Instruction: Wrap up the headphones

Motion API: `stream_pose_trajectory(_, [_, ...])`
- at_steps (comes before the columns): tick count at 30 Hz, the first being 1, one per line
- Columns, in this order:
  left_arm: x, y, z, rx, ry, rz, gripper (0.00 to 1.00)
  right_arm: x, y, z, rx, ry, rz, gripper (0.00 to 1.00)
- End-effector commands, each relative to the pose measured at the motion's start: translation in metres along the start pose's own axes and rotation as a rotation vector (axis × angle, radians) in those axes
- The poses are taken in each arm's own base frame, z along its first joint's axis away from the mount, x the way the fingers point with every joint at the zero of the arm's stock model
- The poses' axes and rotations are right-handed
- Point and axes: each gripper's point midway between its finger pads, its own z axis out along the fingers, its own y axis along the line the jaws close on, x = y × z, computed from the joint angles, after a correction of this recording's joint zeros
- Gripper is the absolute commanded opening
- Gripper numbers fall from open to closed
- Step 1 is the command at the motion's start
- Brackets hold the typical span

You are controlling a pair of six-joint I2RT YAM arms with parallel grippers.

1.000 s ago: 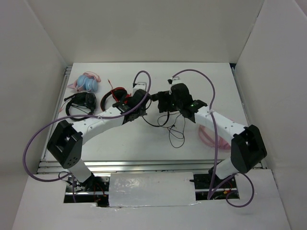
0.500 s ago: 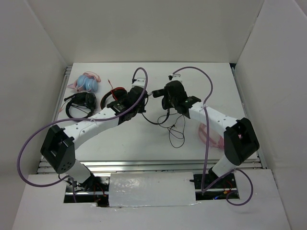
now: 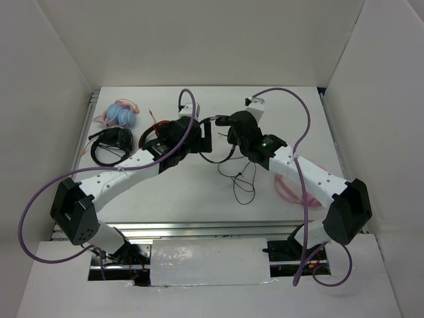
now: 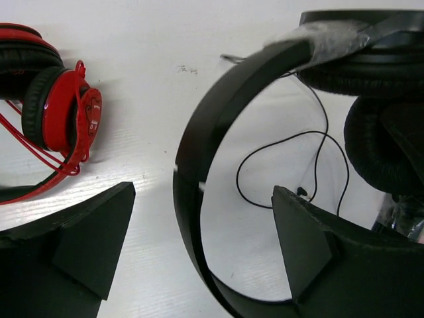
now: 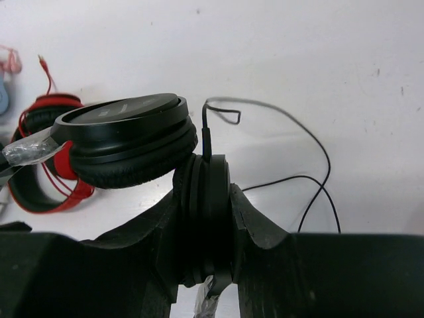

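My right hand [image 5: 207, 199] is pinched onto one earcup [image 5: 207, 173] of the black on-ear headphones [image 5: 129, 136]. Its two fingers press that cup's flat faces from either side. The second earcup [image 5: 126, 152] tilts just above and to the left of the gripped one in the right wrist view. A scrap of clear film [image 5: 26, 151] clings to the headband end beside it.

My left hand [image 4: 204, 192] is spread wide, with its fingers [image 4: 86, 245] on either side of the thin black headband [image 4: 192, 165]. The band arcs between them with a gap on both sides.

From overhead, the two hands meet near the middle of the table [image 3: 172, 192], toward its far edge. The left hand [image 3: 204, 136] and right hand [image 3: 228, 131] are close together there, with the headphones between them. The long thin cable [image 3: 242, 182] hangs from the gripped cup and lies in loose loops on the table toward the near edge.

A red-and-black pair of headphones [image 4: 63, 119] lies just left of the left hand. Further toward the left edge sits a bulkier black headset [image 3: 111, 144]. A pale blue and pink bundle [image 3: 121, 112] lies in the far left corner. A pink cord [image 3: 286, 189] lies by the right edge, partly under the right arm.
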Motion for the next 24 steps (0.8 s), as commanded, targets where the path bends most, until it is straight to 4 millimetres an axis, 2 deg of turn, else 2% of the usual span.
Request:
stream_pose_trajectory(1, [-0.022,-0.006,-0.014,0.021,-0.059,-0.078,0.98,-0.041,0.009,-0.016,0.037,-0.124,0.097,0.00])
stream_pose_trajectory(7, [-0.018,-0.001,-0.020,-0.013,-0.023,-0.130,0.99,-0.038,0.004,-0.010,0.148,-0.124,0.084,0.00])
stream_pose_trajectory(9, [-0.013,0.003,-0.021,-0.027,-0.017,-0.152,0.98,-0.045,0.002,-0.012,0.179,-0.150,0.103,0.00])
stream_pose_trajectory(11, [-0.017,0.001,-0.023,-0.010,-0.045,-0.175,0.95,-0.047,0.004,-0.013,0.185,-0.161,0.111,0.00])
stream_pose_trajectory(15, [-0.026,0.010,-0.020,-0.046,-0.086,-0.211,0.93,-0.047,0.006,-0.019,0.181,-0.168,0.116,0.00])
stream_pose_trajectory(18, [-0.035,0.020,-0.014,-0.056,-0.089,-0.240,0.82,-0.046,-0.003,-0.023,0.223,-0.180,0.120,0.00])
stream_pose_trajectory(20, [-0.036,0.016,-0.011,-0.031,-0.093,-0.258,0.76,-0.047,-0.006,-0.022,0.242,-0.187,0.158,0.00])
stream_pose_trajectory(23, [-0.032,0.008,-0.007,0.007,-0.084,-0.266,0.61,-0.051,-0.002,-0.020,0.255,-0.203,0.204,0.00])
stream_pose_trajectory(24, [-0.030,0.009,-0.004,0.001,-0.076,-0.271,0.52,-0.054,0.000,-0.022,0.259,-0.206,0.214,0.00])
